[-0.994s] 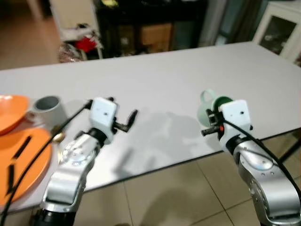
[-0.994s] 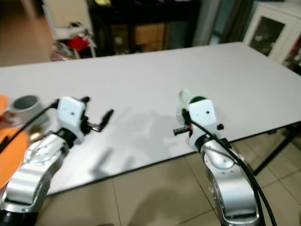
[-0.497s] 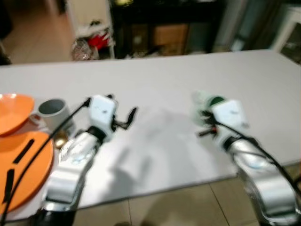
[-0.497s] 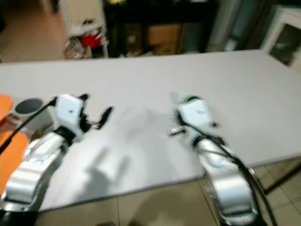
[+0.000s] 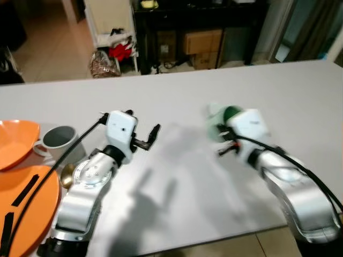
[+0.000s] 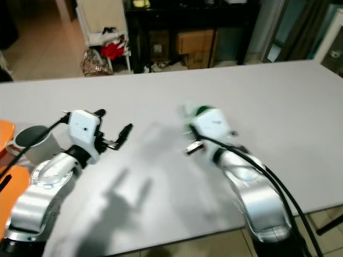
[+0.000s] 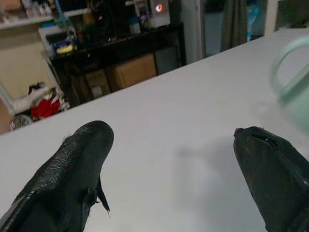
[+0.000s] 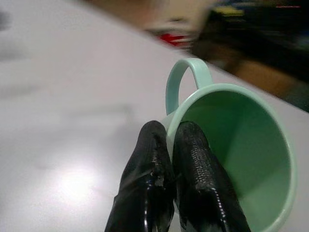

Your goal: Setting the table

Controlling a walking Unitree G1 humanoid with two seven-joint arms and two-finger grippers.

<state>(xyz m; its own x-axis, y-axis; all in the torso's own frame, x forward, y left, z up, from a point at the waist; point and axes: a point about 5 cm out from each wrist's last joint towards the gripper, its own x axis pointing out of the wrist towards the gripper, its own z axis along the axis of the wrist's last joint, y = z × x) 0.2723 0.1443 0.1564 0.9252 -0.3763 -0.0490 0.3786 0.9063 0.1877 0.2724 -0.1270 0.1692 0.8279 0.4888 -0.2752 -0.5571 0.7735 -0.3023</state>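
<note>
A pale green mug (image 8: 231, 159) hangs over the white table (image 5: 177, 85), right of the middle. My right gripper (image 8: 171, 140) is shut on its rim beside the handle, one finger inside and one outside. From the head the mug (image 5: 218, 114) shows blurred behind the right wrist. My left gripper (image 7: 169, 159) is held open and empty a little above the table, left of the mug. A grey mug (image 5: 59, 139) stands further left.
An orange bowl (image 5: 16, 136) and an orange plate (image 5: 32, 209) with black cutlery (image 5: 24, 187) lie at the table's left end. Dark shelving and boxes (image 5: 201, 40) stand beyond the far edge. Bare tabletop stretches between and behind the arms.
The camera has moved closer, so more table shows in front. My right arm has carried the green mug a little to the left. The left gripper has stayed open in place.
</note>
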